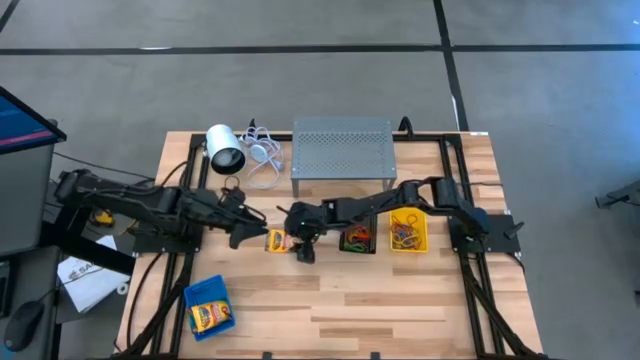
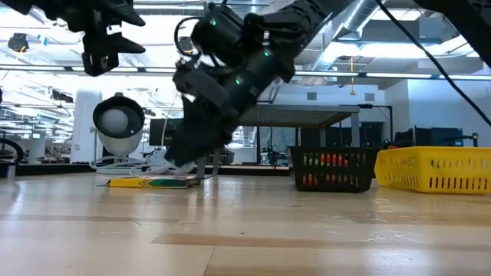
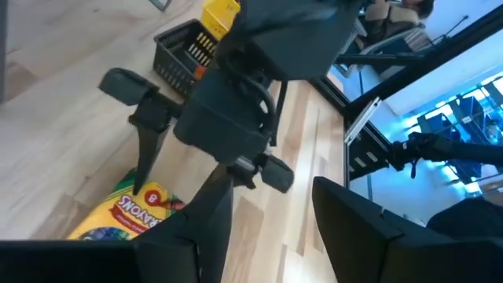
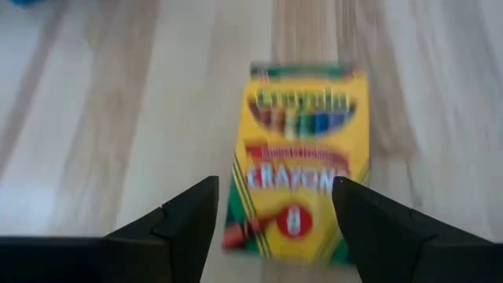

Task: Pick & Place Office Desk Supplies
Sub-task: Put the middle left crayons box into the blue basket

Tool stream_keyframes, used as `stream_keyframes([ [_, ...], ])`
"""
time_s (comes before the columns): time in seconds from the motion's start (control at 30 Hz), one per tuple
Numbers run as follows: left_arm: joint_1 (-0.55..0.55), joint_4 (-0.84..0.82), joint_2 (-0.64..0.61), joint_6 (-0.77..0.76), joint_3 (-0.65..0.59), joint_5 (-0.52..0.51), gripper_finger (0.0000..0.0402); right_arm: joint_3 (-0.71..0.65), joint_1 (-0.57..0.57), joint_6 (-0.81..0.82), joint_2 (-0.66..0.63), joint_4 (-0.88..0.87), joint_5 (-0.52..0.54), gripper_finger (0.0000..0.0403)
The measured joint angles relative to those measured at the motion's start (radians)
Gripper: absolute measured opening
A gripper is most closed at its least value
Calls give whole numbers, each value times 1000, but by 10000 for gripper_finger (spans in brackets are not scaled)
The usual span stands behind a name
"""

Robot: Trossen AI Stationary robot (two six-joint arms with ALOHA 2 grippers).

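I have a crayon box (image 4: 299,161) lying flat on the desk (image 1: 400,300) near its middle, yellow with a green edge, label up. My right wrist view reads the print and shows the right claw (image 4: 275,228) open above the box, one finger on each side, not touching it. The low view shows what that one cannot: the box (image 2: 153,182) sits flat on the wood with the right claw (image 2: 188,165) down close over it. From above, the box (image 1: 276,240) is only partly hidden by that claw (image 1: 300,243).

The left claw (image 1: 246,222) hovers well above the desk; in its wrist view the fingers (image 3: 354,224) stand apart with nothing between them.

I count two crayon boxes: the second (image 1: 210,315) lies in the blue bin (image 1: 208,292) at the desk's near left corner. Three bins in all: the black bin (image 1: 358,240) and yellow bin (image 1: 408,232) sit side by side right of centre, both holding rubber bands (image 1: 404,234). The low view shows red through the black bin's slats (image 2: 334,170).
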Motion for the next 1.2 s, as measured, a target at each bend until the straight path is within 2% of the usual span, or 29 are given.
stream_keyframes([
  [0.3, -6, -10, 109, 3, -1, 79, 172, 79, -7, -48, 85, -50, 6, 245],
  [0.47, -6, -5, 150, 7, -2, 107, 172, 77, -11, -58, 83, -49, 6, 245],
  [0.77, -7, -3, 151, 9, -2, 123, 172, 72, -4, 6, 62, -59, 10, 244],
  [1.2, -7, -3, 151, 10, -2, 149, 172, 71, 4, -14, 50, -92, -19, 244],
])
